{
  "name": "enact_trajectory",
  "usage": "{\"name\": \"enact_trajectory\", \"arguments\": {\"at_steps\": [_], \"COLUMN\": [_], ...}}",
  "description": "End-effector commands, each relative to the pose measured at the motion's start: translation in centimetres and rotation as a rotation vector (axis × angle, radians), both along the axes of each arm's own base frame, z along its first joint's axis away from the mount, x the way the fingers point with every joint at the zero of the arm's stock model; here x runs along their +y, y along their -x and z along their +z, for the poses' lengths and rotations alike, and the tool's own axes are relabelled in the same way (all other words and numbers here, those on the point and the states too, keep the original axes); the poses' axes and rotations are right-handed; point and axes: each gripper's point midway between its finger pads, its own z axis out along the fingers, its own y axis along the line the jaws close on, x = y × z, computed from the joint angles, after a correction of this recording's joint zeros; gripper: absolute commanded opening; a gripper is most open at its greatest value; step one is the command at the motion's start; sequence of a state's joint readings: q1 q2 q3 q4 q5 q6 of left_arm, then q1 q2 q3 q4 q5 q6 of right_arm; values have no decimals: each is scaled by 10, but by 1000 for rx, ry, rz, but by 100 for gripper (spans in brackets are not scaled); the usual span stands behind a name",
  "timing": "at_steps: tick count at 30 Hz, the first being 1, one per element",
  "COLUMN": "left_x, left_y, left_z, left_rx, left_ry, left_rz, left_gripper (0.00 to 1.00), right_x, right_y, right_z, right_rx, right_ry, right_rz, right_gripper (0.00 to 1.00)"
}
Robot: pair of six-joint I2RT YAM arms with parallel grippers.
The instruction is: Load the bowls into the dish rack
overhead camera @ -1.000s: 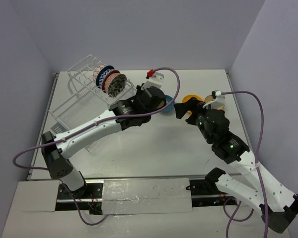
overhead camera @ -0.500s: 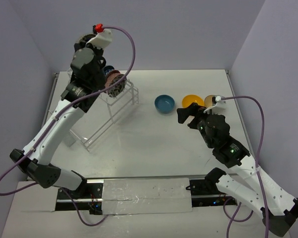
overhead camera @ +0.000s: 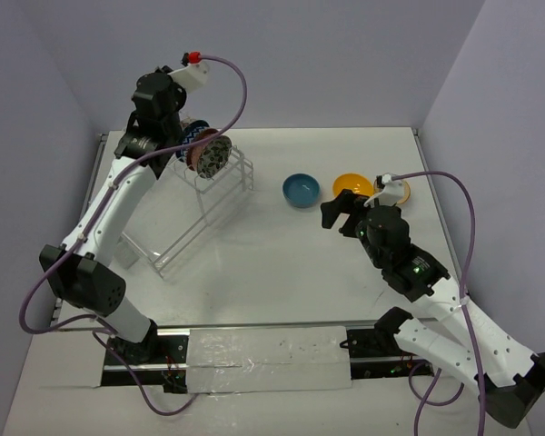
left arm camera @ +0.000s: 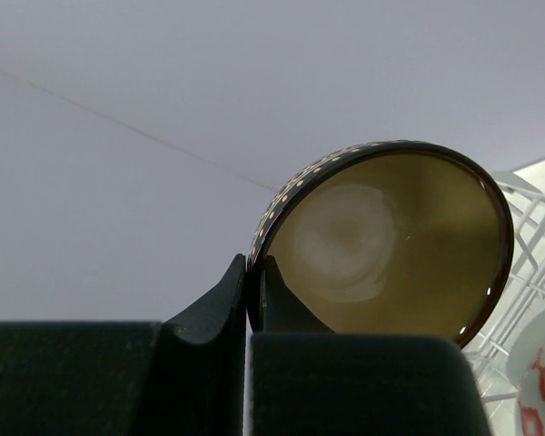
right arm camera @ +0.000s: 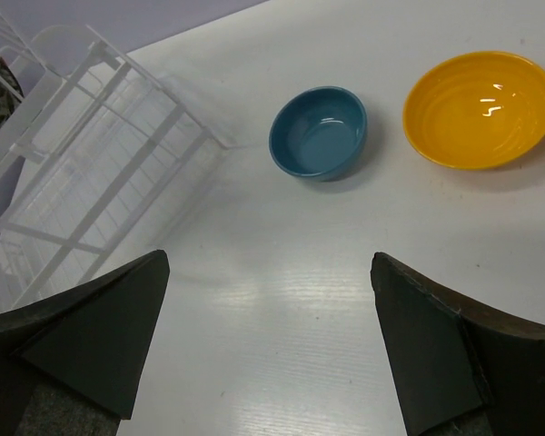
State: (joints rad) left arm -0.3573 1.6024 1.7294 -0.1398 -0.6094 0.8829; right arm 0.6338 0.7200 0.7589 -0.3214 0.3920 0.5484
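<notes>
Swung away from the middle of the surface (overhead camera: 282, 272), my left arm now stands high over the dish rack (overhead camera: 186, 232), a touch lower than half a second back, while my right arm has barely stirred. My left jaws are clenched on the rim of the dark brown bowl (left arm camera: 381, 245), one tip inside against the gold glaze, one outside on the dotted wall, so it hangs on edge above the top tier. Glazed ceramic, I judge: stiff, slick, breakable, light enough for a rim pinch yet apt to swivel, so it wants a gentle descent into a slot beside the grey patterned bowl (overhead camera: 209, 156). My right jaws hang released, wide apart, grasping nothing, just short of the teal bowl (overhead camera: 301, 190) and the orange-yellow bowl (overhead camera: 352, 185), which sit upright near each other on the surface, well apart from the rack; each wants a rim grip.
</notes>
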Motion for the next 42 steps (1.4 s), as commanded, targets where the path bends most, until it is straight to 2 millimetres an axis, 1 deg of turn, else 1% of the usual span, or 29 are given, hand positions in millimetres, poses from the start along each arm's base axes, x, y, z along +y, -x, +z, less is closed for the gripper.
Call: {"name": "enact_trajectory", "arguments": {"at_steps": [1,3,4,5,7,10,11,13,14,16,19,21,22,25,31,36,38,42], "left_x": [0,5,10,10,13,12,12,13,12,9,0,-4,-4,-4,-9,-14,-17,-18], "left_y": [0,-4,-6,-8,-8,-8,-8,-5,-5,-3,1,4,4,7,10,12,14,16], "left_z": [33,21,23,16,13,6,-1,-3,-10,-12,-22,-22,-26,-22,-6,4,2,-9], "left_rx": [-122,-98,-117,-106,-102,-88,-78,-80,-65,-68,-57,-64,-60,-77,-138,-154,-142,-119], "left_ry": [13,-2,2,-4,-17,-12,-16,-22,-30,-37,-55,-59,-64,-65,-69,-84,-84,-95], "left_rz": [-30,-10,4,9,22,18,19,20,15,6,-23,-32,-29,-28,-30,-30,-37,-45], "left_gripper": [0,0,0,0,0,0,0,0,0,0,0,0,0,0,0,0,0,0], "right_x": [-4,-4,-3,-2,0,1,0,0,0,0,-1,0,0,0,-1,-2,-3,-3], "right_y": [-2,-3,-4,-4,-5,-5,-6,-5,-5,-5,-5,-5,-5,-4,-1,0,1,1], "right_z": [4,3,3,1,0,-3,-4,-4,-5,-6,-7,-7,-8,-8,-9,-9,-9,-10], "right_rx": [-5,0,2,6,7,13,15,14,14,13,14,15,18,17,14,15,12,14], "right_ry": [21,16,14,10,9,12,13,10,9,8,4,1,0,-7,-17,-20,-22,-26], "right_rz": [-10,-14,-13,-12,-6,-1,-3,-2,-4,-4,-5,-2,-3,-2,-2,-3,-5,-6], "right_gripper": [100,100,100,100,100,100,100,100,100,100,100,100,100,100,100,100,100,100]}}
